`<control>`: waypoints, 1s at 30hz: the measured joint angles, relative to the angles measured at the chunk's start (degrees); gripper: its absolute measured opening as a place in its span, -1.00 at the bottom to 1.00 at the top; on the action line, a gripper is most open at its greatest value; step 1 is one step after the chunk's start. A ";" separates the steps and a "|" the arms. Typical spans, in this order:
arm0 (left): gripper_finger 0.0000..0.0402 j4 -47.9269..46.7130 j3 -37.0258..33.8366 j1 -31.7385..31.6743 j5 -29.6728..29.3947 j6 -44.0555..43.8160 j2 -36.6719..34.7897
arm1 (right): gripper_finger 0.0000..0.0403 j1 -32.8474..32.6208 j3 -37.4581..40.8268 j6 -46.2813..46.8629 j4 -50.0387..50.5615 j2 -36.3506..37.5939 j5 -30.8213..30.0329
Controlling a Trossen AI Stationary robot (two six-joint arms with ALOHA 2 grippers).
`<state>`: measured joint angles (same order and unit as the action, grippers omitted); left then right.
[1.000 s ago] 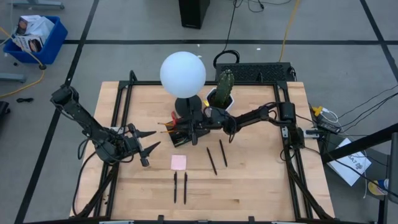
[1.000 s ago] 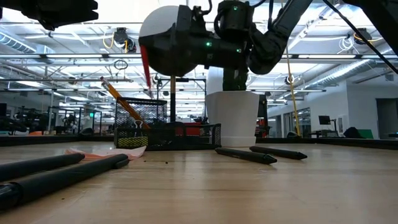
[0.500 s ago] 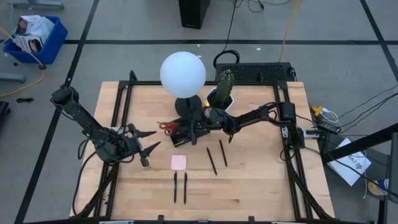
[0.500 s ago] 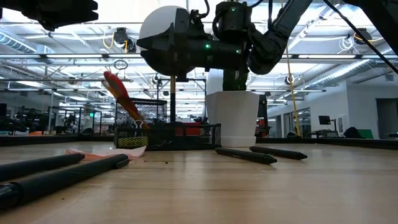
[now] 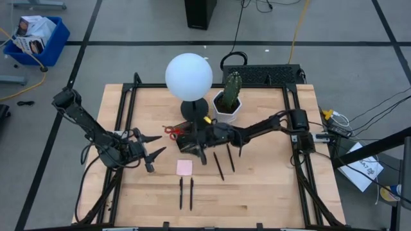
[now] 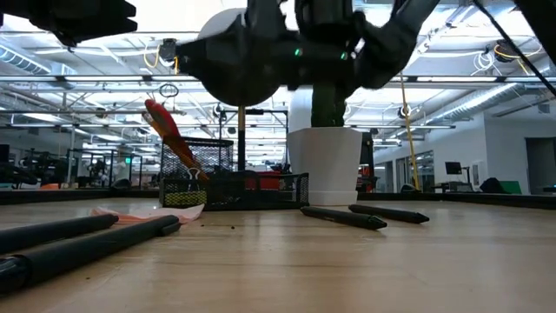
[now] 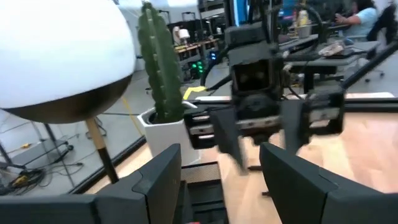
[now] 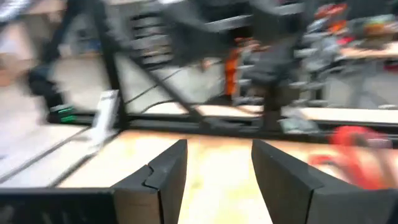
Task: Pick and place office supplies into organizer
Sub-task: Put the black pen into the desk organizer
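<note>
Scissors (image 5: 172, 131) apparently in organizer (image 5: 184, 137); right tool (image 5: 198, 151) open, empty.

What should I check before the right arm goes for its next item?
1. Scissors in organizer, handles sticking out: ok.
2. Right gripper open and empty, above the organizer: ok.
3. Left gripper open, waiting at the left, apart from the supplies: ok.
4. Sticky-note pad not yet in the organizer: not ok.
5. Four pens on the table, unobstructed: ok.
6. Room left in the organizer: cannot tell.
</note>
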<state>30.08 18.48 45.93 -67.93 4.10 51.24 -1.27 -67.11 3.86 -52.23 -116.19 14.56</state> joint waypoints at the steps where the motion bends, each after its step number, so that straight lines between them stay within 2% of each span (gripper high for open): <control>1: 0.12 -0.08 0.00 0.02 0.71 -0.17 0.02 | -0.14 -0.68 0.00 0.24 1.68 0.72 0.96; 6: 0.12 -0.06 0.00 0.00 3.72 -0.63 0.03 | -0.15 -4.85 0.00 -2.23 13.64 4.00 1.22; 10: 0.12 -0.04 0.00 0.00 3.77 -0.61 0.03 | -0.19 -8.77 0.00 -5.43 25.02 6.75 -6.30; 12: 0.12 -0.11 0.00 0.01 3.75 -0.94 0.03 | -0.21 -10.59 0.00 -5.61 31.45 7.71 -11.92; 19: 0.12 -0.38 0.02 -0.04 3.67 -1.63 0.03 | -0.27 -16.48 0.02 3.90 47.86 9.01 -31.33; 23: 0.12 -0.37 0.02 -0.04 3.66 -1.85 0.03 | -0.29 -19.30 0.04 10.37 53.14 8.97 -36.47; 30: 0.12 -0.37 0.02 -0.04 4.97 -2.34 0.03 | -0.34 -26.14 0.04 18.76 56.23 8.97 -43.34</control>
<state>29.71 18.50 45.89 -62.96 1.75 51.27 -27.42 -67.07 22.63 4.00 -107.22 -28.78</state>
